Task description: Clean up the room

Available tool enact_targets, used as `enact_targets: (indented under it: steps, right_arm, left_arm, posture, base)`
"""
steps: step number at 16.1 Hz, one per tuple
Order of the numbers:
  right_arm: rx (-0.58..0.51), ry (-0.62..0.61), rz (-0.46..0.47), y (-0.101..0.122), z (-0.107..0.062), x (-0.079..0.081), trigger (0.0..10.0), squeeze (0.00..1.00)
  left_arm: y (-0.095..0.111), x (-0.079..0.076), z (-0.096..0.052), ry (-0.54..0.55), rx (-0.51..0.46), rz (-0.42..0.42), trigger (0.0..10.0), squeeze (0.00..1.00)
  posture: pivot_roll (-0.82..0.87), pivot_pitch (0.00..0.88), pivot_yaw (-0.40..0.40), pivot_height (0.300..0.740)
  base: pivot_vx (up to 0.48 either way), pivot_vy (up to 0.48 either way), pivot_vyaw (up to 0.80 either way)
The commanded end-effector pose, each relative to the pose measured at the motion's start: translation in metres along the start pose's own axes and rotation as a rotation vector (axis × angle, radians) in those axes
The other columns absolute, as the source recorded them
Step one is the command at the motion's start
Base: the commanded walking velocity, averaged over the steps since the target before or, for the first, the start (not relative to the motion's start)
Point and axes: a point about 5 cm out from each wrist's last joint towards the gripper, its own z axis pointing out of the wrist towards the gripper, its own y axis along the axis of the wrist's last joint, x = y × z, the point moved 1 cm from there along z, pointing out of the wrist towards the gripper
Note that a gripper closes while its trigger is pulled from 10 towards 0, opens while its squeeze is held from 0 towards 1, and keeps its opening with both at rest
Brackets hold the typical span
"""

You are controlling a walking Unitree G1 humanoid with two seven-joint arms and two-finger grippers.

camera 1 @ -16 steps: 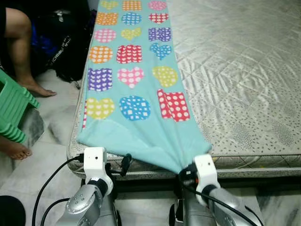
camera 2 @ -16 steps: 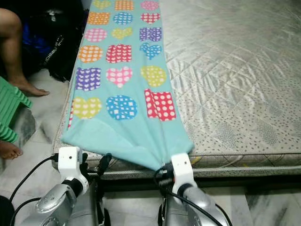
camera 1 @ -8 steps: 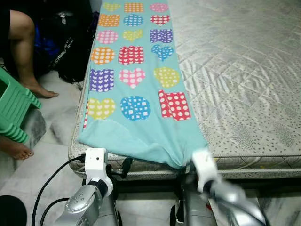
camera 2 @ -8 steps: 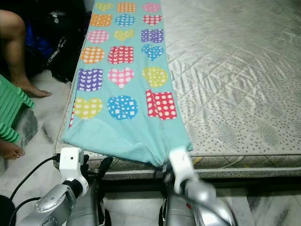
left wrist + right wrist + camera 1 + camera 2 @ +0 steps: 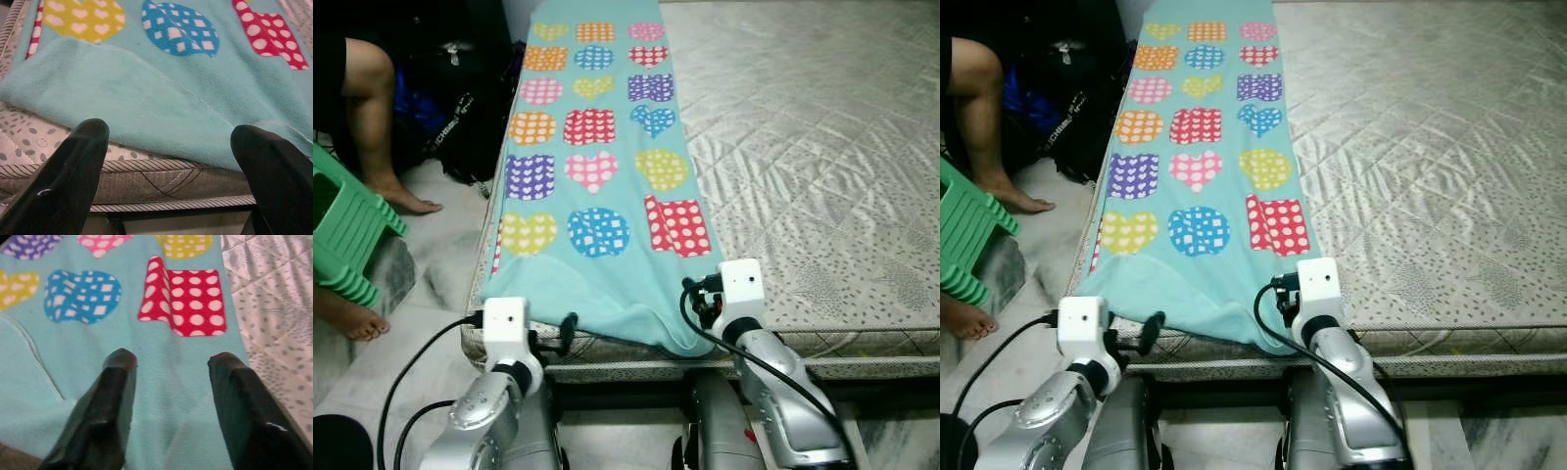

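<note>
We have the turquoise fleece blanket [image 5: 597, 186] lying folded in a long strip along the mattress's [image 5: 822, 176] left side, its near end at the bed's edge. Our right gripper [image 5: 168, 377] hovers spread over the near right corner, holding nothing; our left gripper [image 5: 168, 147] waits agape just short of the near edge. We judge folding is underway: next, pinch both near corners.

The far end of the patterned blanket [image 5: 597, 176] is cut off by the top edge of the head views, and the mattress [image 5: 822, 166] by the top and right edges. A seated person's leg [image 5: 374, 127] is cropped at the left edge, as is the green stool [image 5: 342, 235]. The dark bags [image 5: 460, 108] beside the bed are shadowed but can be made out.
</note>
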Motion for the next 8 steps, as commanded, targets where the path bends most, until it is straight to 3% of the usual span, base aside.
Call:
enact_targets:
  steps: [1,2,4,6,8]
  right_arm:
    - [0.002,0.037,0.036,-0.002,0.004,0.012,10.0,1.0]
    - [0.13,0.14,0.069,-0.023,0.015,0.041,10.0,1.0]
    - [0.209,0.163,0.063,-0.037,0.02,0.053,10.0,1.0]
    - [0.331,0.244,0.072,-0.057,0.025,0.078,10.0,1.0]
    - [0.337,0.207,0.065,-0.061,0.028,0.077,10.0,1.0]
  left_arm:
    - [-0.003,0.001,0.0,-0.002,0.009,-0.007,10.0,0.0]
    - [-0.002,-0.006,0.004,-0.046,0.012,-0.014,10.0,0.0]
    - [0.0,-0.01,0.006,-0.057,0.008,-0.017,10.0,0.0]
    - [0.0,-0.017,0.008,-0.08,0.009,-0.023,10.0,0.0]
    - [-0.001,-0.017,0.008,-0.084,0.011,-0.024,10.0,0.0]
  posture:
    - [0.01,0.095,0.024,0.587]
    - [0.02,0.095,0.026,0.587]
    - [0.02,0.095,0.026,0.587]
    - [0.02,0.095,0.026,0.587]
    - [0.02,0.092,0.028,0.587]
  base:
    - [0.0,0.0,0.0]
    - [0.0,0.0,0.0]
    - [0.0,0.0,0.0]
    - [0.0,0.0,0.0]
    - [0.0,0.0,0.0]
